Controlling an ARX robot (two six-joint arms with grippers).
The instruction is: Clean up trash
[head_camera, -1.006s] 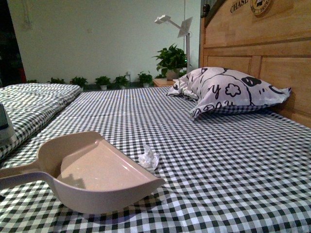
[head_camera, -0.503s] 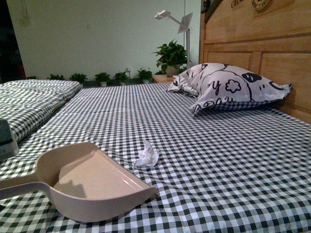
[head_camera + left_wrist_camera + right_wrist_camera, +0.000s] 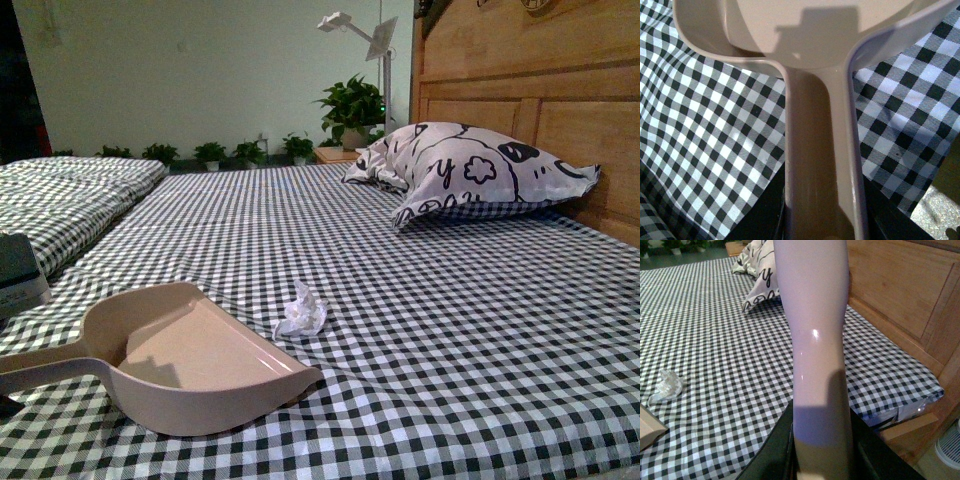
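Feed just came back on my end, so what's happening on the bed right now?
The left jaws are shut on the handle of the beige dustpan, which rests on the checked sheet. The right jaws hold a pale handle; its working end is out of view. The tissue wad lies on the sheet just off the pan's open edge, not yet in it.

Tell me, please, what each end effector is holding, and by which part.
Left end effector: the dustpan, by the end of its handle. Right end effector: a long pale tool, by its near end; its far end is out of view.
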